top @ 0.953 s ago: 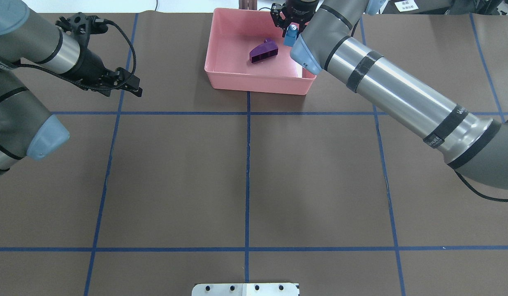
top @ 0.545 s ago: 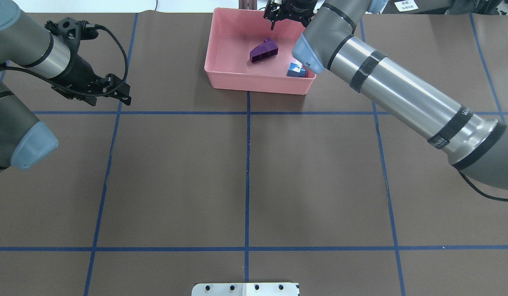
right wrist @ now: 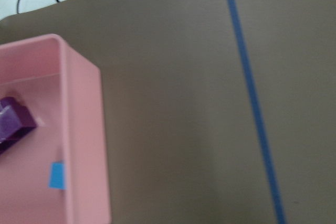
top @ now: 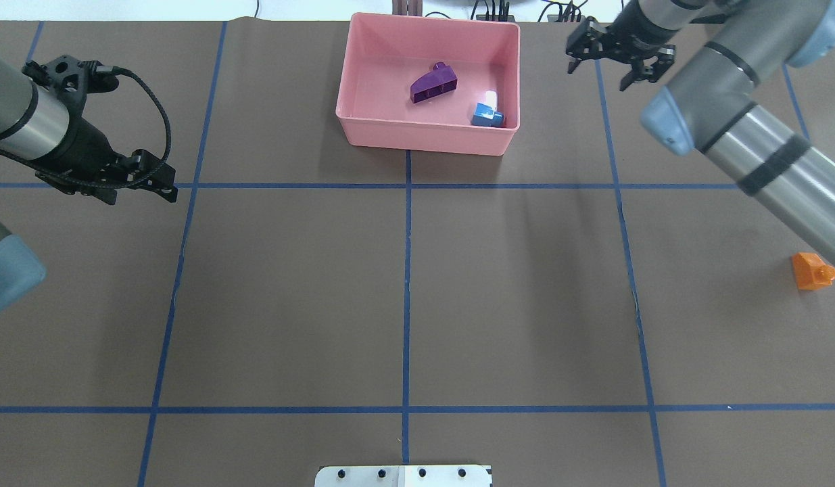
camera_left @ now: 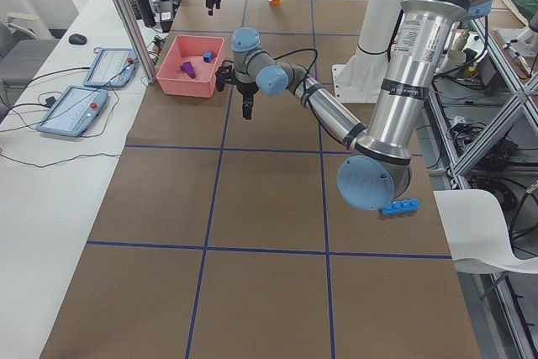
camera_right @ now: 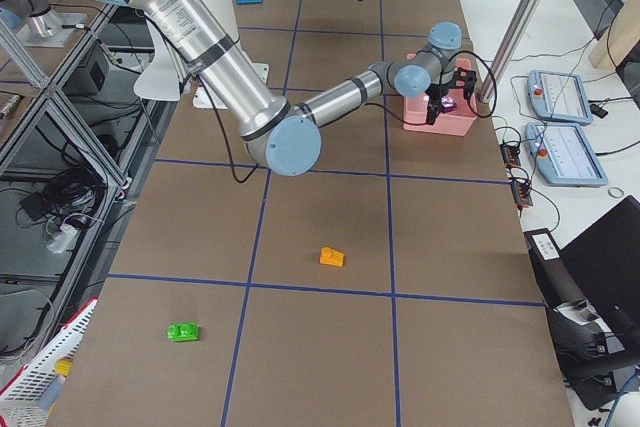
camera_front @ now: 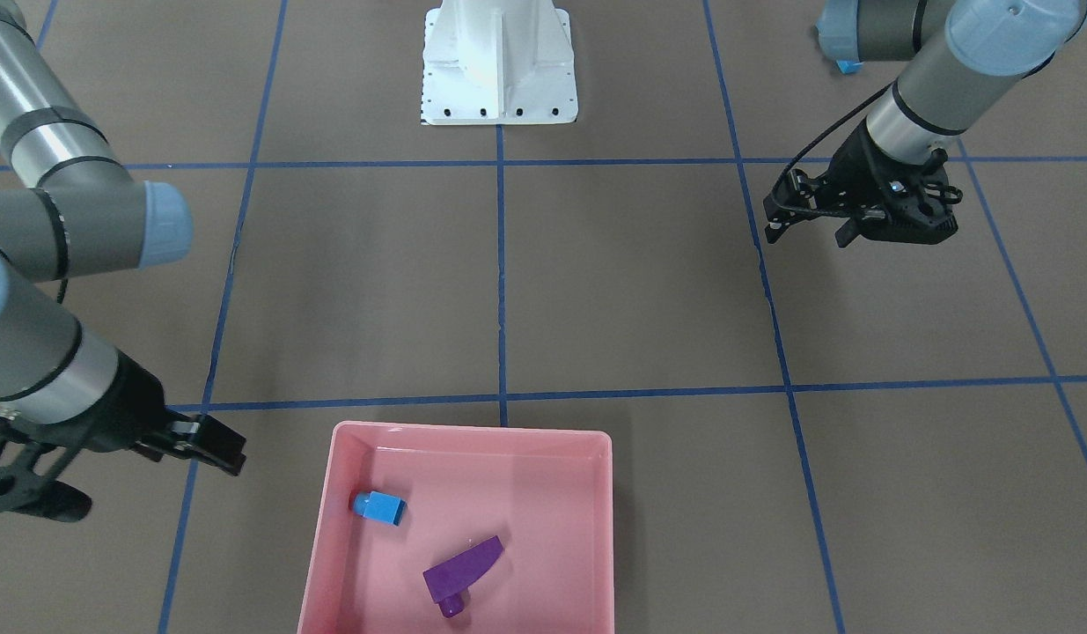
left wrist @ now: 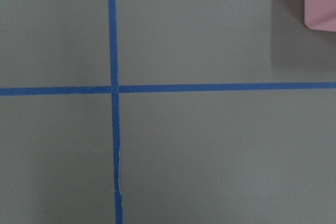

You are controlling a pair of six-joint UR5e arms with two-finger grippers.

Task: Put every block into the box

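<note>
The pink box (top: 363, 128) stands at the table's far middle. In it lie the purple wedge (top: 433, 83) and the blue one-stud cube (top: 488, 115), the cube in the box's near right corner. My right gripper (top: 596, 76) is open and empty, right of the box and apart from it. My left gripper (top: 136, 193) is open and empty over bare table far left of the box. The orange sloped piece (top: 813, 272) lies at the right edge. The green brick (camera_right: 182, 331) shows only in the side views, the long blue bar also in the front-facing view.
The white metal base (top: 403, 476) sits at the near edge. Blue tape lines cross the brown table cover. In the front-facing view the box (camera_front: 332, 528) is at the bottom and the bar's end (camera_front: 848, 66) peeks from under the left arm.
My right gripper let the blue cube drop into the box, then swung right and out past the box's right wall. My left arm drew back to the left and nearer.
</note>
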